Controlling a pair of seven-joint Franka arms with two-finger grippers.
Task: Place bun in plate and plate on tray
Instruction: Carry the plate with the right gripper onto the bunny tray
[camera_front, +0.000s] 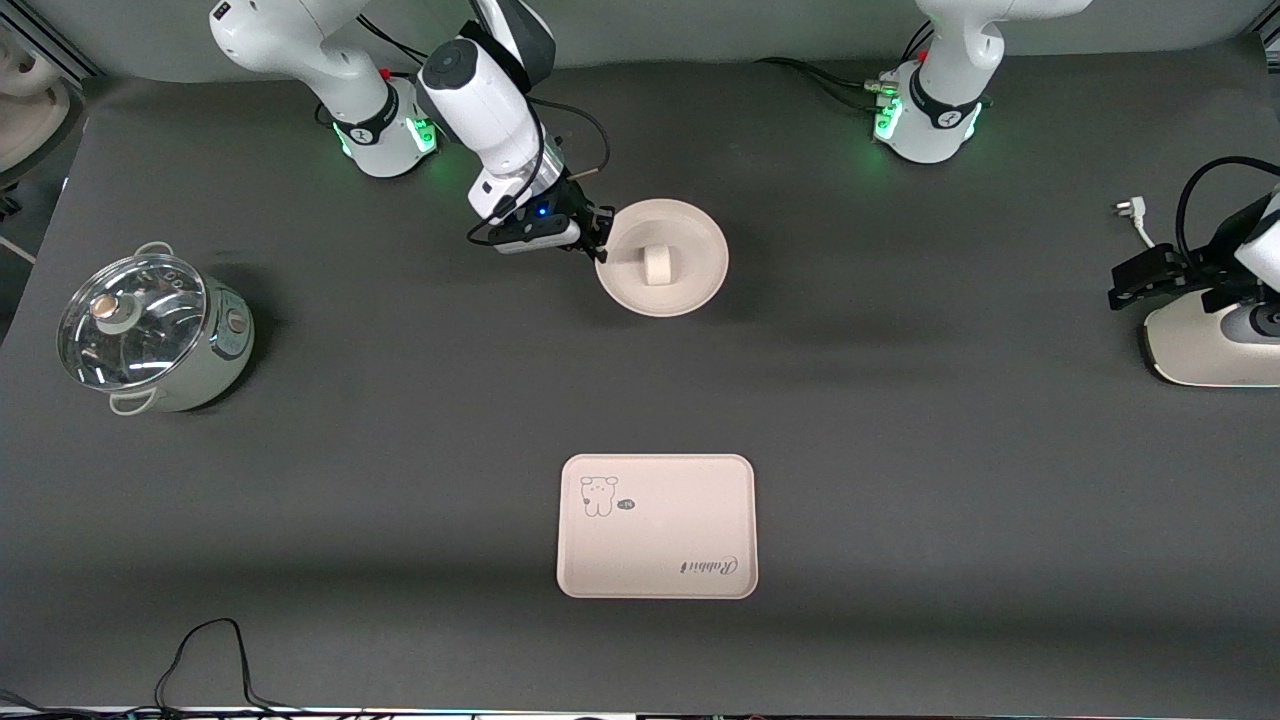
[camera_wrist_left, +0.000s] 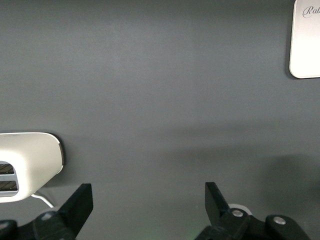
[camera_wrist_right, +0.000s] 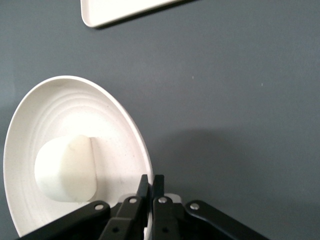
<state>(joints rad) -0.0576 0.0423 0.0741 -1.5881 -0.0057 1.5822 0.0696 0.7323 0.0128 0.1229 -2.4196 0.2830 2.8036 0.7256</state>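
Observation:
The round cream plate (camera_front: 690, 255) is near the robots' bases, with the off-white bun (camera_front: 657, 265) in its middle. My right gripper (camera_front: 598, 240) is shut on the plate's rim at the side toward the right arm's end. The right wrist view shows its fingers (camera_wrist_right: 145, 187) pinching the rim, one inside and one outside the plate (camera_wrist_right: 75, 110), with the bun (camera_wrist_right: 65, 167) close by. The pink-cream tray (camera_front: 657, 527) lies bare, nearer the front camera. My left gripper (camera_front: 1145, 278) waits open and empty at the left arm's end of the table (camera_wrist_left: 148, 196).
A cream-white pot with a glass lid (camera_front: 150, 330) stands at the right arm's end. A white appliance (camera_front: 1210, 345) sits by the left gripper, with a power plug (camera_front: 1130, 210) beside it. Cables (camera_front: 210, 660) lie at the front edge.

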